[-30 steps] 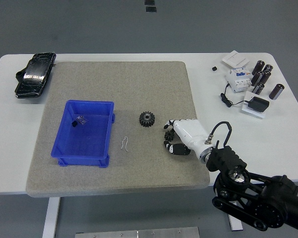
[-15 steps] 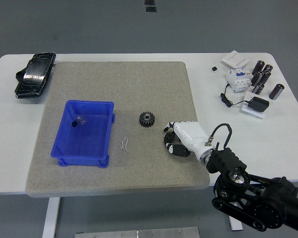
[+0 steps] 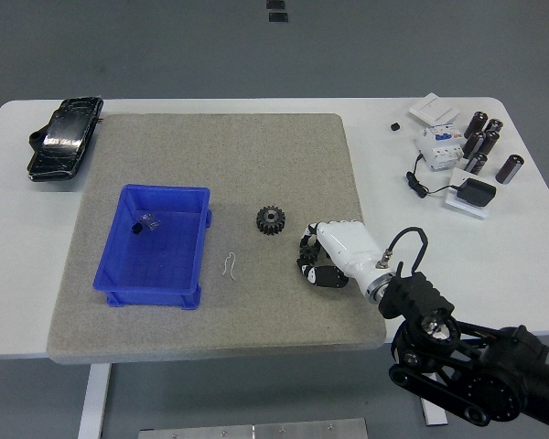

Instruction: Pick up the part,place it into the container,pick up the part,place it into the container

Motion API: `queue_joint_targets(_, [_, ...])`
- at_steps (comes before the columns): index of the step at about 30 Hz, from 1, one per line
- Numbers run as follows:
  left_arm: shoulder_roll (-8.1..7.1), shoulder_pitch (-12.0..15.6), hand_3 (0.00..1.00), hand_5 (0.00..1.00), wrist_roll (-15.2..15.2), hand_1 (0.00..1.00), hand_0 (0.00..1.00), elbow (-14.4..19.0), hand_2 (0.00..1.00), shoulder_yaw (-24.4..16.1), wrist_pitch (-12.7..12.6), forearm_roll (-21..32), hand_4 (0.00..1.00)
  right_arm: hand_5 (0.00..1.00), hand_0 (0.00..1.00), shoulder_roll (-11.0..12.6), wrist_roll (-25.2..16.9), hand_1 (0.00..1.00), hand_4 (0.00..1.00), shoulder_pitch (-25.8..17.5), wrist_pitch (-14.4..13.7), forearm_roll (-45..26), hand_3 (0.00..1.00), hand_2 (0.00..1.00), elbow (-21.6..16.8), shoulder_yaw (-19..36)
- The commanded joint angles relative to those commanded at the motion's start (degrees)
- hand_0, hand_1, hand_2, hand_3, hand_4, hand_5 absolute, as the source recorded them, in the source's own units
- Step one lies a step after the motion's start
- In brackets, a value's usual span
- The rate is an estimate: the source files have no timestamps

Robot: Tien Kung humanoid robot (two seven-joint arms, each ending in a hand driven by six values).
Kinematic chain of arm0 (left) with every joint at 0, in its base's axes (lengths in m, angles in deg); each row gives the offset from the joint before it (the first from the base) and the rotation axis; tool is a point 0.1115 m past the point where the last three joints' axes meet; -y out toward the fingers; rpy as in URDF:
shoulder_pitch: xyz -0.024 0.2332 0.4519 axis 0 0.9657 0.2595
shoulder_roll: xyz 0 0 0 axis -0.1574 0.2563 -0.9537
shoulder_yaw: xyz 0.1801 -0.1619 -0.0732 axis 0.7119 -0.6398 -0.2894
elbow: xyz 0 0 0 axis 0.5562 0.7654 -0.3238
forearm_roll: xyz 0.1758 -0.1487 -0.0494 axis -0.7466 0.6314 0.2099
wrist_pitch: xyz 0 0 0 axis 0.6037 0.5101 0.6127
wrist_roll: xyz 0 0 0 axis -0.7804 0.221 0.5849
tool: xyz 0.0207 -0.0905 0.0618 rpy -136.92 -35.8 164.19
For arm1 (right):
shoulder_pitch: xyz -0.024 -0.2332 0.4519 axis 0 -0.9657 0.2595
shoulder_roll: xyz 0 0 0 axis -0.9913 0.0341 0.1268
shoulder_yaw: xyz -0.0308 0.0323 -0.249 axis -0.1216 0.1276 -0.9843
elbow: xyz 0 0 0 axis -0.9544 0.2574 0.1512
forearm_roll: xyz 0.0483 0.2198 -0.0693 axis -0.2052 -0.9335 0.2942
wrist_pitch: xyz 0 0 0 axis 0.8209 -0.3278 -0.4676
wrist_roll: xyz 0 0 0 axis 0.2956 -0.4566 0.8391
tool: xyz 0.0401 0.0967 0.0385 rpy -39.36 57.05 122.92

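Note:
A black gear (image 3: pixel 271 219) lies on the grey mat (image 3: pixel 220 165), to the right of the blue bin (image 3: pixel 156 285). A small dark part (image 3: pixel 144 223) lies inside the bin near its far left corner. A thin white wire piece (image 3: pixel 230 263) lies on the mat between the bin and my right hand. My right hand (image 3: pixel 310 260), white with black fingertips, hovers low over the mat just right of and below the gear. Its fingers are loosely bent downward and close around a small black part. The left arm is out of view.
A black pouch (image 3: pixel 64 137) lies at the table's far left. At the far right stand several dark cylinders (image 3: pixel 487 142), a white electrical unit (image 3: pixel 439 144), a black adapter with cable (image 3: pixel 476 192) and a white card (image 3: pixel 434 109).
My right hand has crept a little to the left, towards the gear. Nothing else has moved.

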Motion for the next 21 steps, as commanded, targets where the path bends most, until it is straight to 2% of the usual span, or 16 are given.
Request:
queue_joint_targets(3, [-0.02, 0.01, 0.679, 0.37, -0.19, 0.728, 0.75, 0.0, 0.73, 0.02, -0.15, 0.06, 0.713, 0.148, 0.274, -0.03, -0.08, 0.391, 0.592, 0.02, -0.03, -0.13, 0.456, 0.407, 0.23, -0.33])
queue_joint_targets(4, [-0.03, 0.01, 0.677, 0.372, -0.26, 0.728, 0.747, 0.0, 0.728, 0.02, -0.2, 0.09, 0.712, 0.174, 0.274, -0.03, -0.11, 0.392, 0.557, 0.04, -0.02, -0.17, 0.398, 0.387, 0.31, -0.43])
queue_joint_targets(9, [-0.02, -0.03, 0.677, 0.372, -0.56, 0.728, 0.747, -0.01, 0.728, 0.06, -0.43, 0.25, 0.712, 0.174, 0.274, 0.18, -0.31, 0.392, 0.557, 0.13, -0.57, -0.44, 0.398, 0.387, -0.12, -0.44])
queue_joint_targets(10, [-0.01, -0.01, 0.674, 0.374, -0.57, 0.724, 0.747, 0.0, 0.726, 0.05, -0.47, 0.3, 0.712, 0.19, 0.269, 0.33, -0.32, 0.391, 0.539, 0.23, -0.87, -0.72, 0.372, 0.376, -0.77, -0.24])
queue_joint_targets(14, [0.04, 0.12, 0.674, 0.374, -0.4, 0.724, 0.747, 0.07, 0.726, -0.19, -0.5, 0.08, 0.712, 0.19, 0.269, 0.57, -0.42, 0.391, 0.539, 1.54, -2.28, -2.53, 0.372, 0.376, -4.51, 0.52])
queue_joint_targets(19, [0.12, 0.3, 0.673, 0.379, 0.24, 0.723, 0.747, 0.25, 0.726, -0.9, -0.39, -0.9, 0.712, 0.185, 0.266, -2.45, -0.83, 0.393, 0.539, 5.98, -4.31, -4.72, 0.375, 0.38, -9.64, 0.1])
queue_joint_targets(21, [0.14, 0.24, 0.673, 0.379, 0.53, 0.723, 0.747, 0.32, 0.726, -1.15, -0.28, -1.38, 0.712, 0.185, 0.266, -4.84, -0.75, 0.393, 0.539, 8.34, -4.57, -4.56, 0.375, 0.38, -10.56, -1.25])
